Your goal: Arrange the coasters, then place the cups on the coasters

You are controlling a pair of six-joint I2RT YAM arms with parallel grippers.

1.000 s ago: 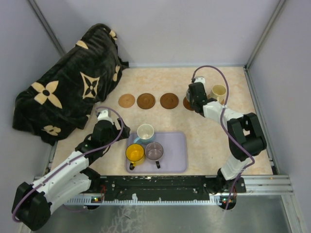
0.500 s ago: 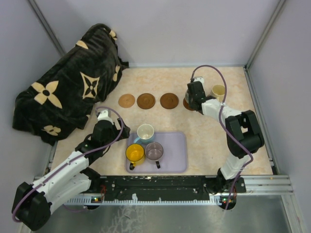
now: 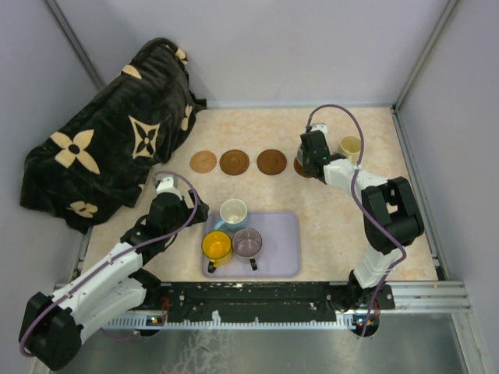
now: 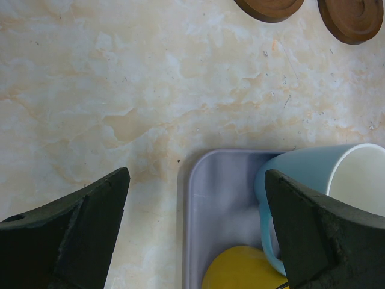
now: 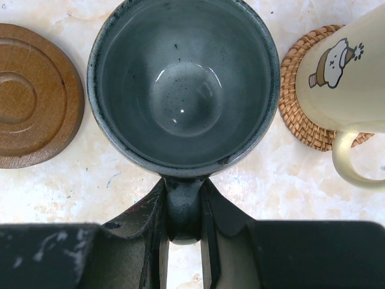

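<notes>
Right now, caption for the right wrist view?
Right fingers pinch the dark mug's handle, between a wooden coaster and the cream mug.

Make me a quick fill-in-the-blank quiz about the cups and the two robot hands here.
1. The right gripper grips the dark grey-green cup by its ____.
2. Counting the yellow cup, the lavender tray holds ____ cups.
3. The cream cup stands ____ the woven coaster.
4. The left gripper hangs with jaws ____.
Missing words: handle, three, on, open.
</notes>
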